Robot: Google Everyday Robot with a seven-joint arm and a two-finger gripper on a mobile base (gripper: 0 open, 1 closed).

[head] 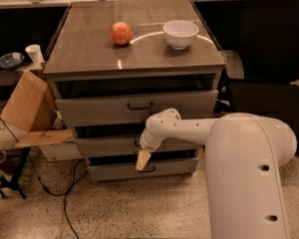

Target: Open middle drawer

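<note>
The grey cabinet has three drawers. The middle drawer [104,147] is the second one, a wide flat grey front with a dark gap above it. Its small dark handle [137,143] is mostly hidden behind my wrist. My gripper [142,160] hangs tip-down from the white arm [189,129], right in front of the middle drawer's centre. Its pale tip reaches down to about the level of the lowest drawer's handle. The top drawer [99,108] has its bar handle [140,105] in plain view.
A red apple [121,33] and a white bowl [180,33] sit on the cabinet top [79,49]. A cardboard box [31,108] leans at the cabinet's left, with cables on the floor. A black chair [274,59] stands at the right. My white base [249,183] fills the lower right.
</note>
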